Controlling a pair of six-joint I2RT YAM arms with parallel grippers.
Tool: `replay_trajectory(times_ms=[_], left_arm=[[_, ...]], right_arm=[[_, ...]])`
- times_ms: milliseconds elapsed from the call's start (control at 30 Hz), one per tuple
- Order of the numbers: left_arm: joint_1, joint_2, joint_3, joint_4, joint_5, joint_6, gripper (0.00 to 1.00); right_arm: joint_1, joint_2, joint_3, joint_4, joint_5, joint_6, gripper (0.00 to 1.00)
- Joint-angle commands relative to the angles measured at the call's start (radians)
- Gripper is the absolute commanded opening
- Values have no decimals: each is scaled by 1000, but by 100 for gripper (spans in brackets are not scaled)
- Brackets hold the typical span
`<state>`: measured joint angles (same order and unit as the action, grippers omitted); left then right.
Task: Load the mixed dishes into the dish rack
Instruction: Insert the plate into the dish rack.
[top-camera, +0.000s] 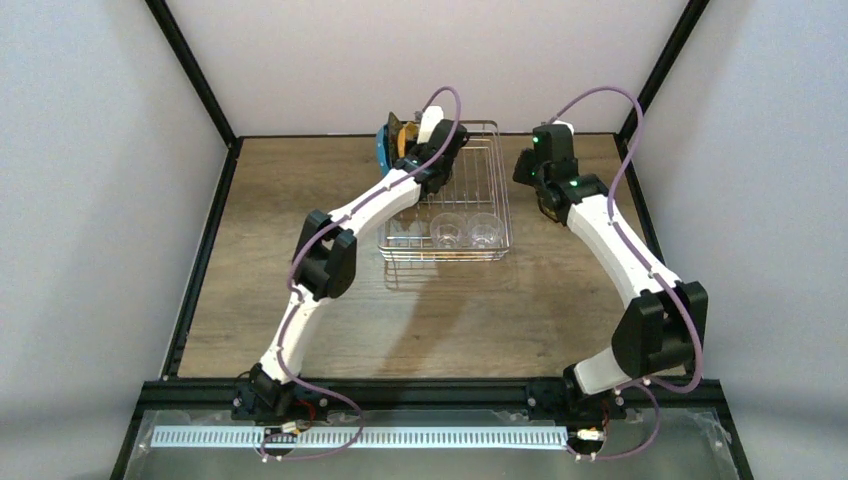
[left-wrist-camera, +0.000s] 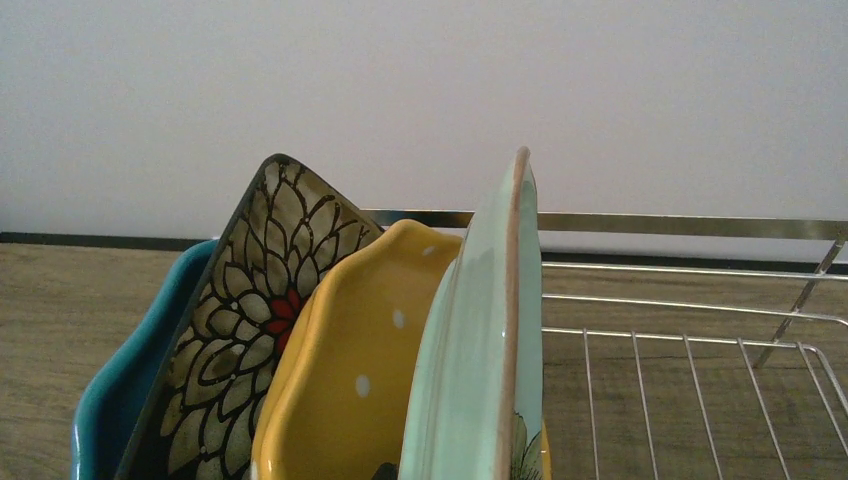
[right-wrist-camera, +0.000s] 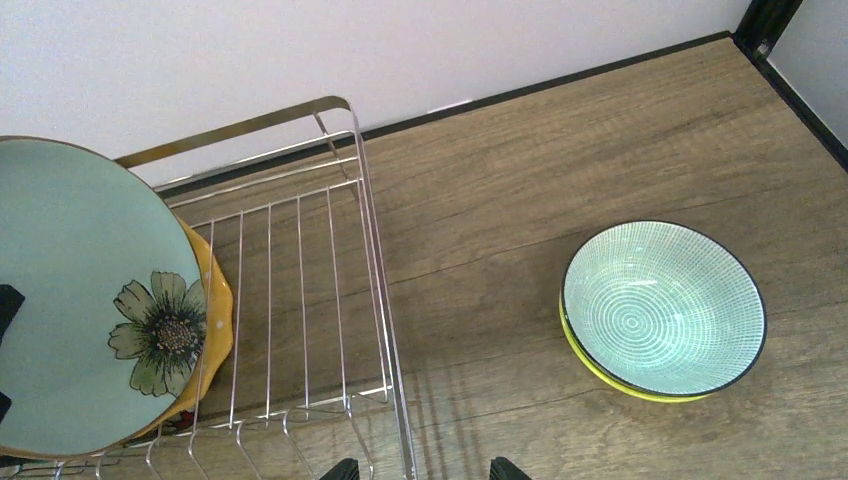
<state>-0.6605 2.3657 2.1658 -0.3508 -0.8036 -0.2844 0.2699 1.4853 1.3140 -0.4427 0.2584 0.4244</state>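
The dish rack (top-camera: 497, 190) stands at the back of the table. At its far left end several plates stand on edge. They are a blue plate (left-wrist-camera: 115, 395), a black floral plate (left-wrist-camera: 235, 345), a yellow dotted plate (left-wrist-camera: 345, 375) and a pale green plate (left-wrist-camera: 495, 330). My left gripper (top-camera: 412, 135) is shut on the pale green plate, which rises upright in the middle of the left wrist view. Two clear glass cups (top-camera: 447, 231) sit at the rack's near end. My right gripper (right-wrist-camera: 423, 470) hangs open above the rack's right rim. A mint bowl (right-wrist-camera: 662, 305) nested in a yellow-green bowl (right-wrist-camera: 598, 372) sits on the table to its right.
The rack's wire grid bottom (right-wrist-camera: 300, 300) lies bare between the plates and the cups. Black frame posts (top-camera: 205, 90) and white walls close in the table at the back and sides. The right arm's elbow (top-camera: 660, 325) stands near the table's right edge.
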Motion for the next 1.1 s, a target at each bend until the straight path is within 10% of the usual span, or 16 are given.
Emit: replay_trajectory(times_ms=[0, 1067], left_arm=[[4, 2, 43, 101, -12, -29, 3], [9, 55, 11, 92, 22, -89, 3]], right_arm=[[2, 21, -1, 19, 22, -6, 77], [1, 66, 11, 29, 41, -10, 77]])
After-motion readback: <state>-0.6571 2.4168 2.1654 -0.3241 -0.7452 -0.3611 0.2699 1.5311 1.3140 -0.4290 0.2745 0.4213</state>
